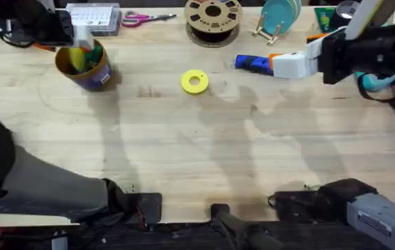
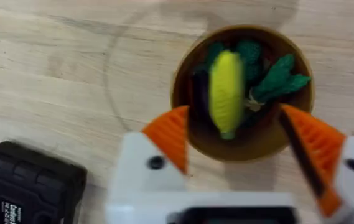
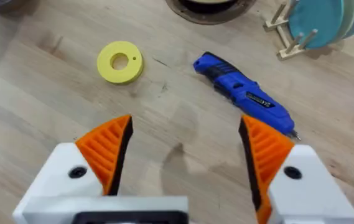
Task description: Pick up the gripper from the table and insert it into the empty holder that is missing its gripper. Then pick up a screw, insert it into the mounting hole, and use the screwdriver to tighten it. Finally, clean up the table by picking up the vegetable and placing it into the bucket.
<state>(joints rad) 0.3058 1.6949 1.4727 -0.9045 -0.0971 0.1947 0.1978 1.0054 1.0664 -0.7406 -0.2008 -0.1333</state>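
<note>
vegetable [image 2: 226,92] inside bucket [image 2: 183,74], long axis tilted, directly beneath left gripper [image 2: 242,140] | left jaws spread, empty | right gripper [image 3: 186,152] spread, well apart, above screwdriver [image 3: 242,93]

Yellow vegetable [image 2: 226,92] in mustard-brown bucket [image 2: 183,81]; blue screwdriver [image 3: 242,93]; orange-ribbed white pincers.

A flat yellow ring-shaped disc [image 1: 194,81] lies on the pale wooden table [image 1: 183,153], a little above the overhead view's centre. At twelve o'clock from it stands a tan slotted spool [image 1: 213,19]. At eleven o'clock lie pink-handled scissors [image 1: 144,18], beside what may be a clear plastic box [image 1: 94,17]. At two o'clock, teal plates sit in a wooden rack [image 1: 278,19].
</note>
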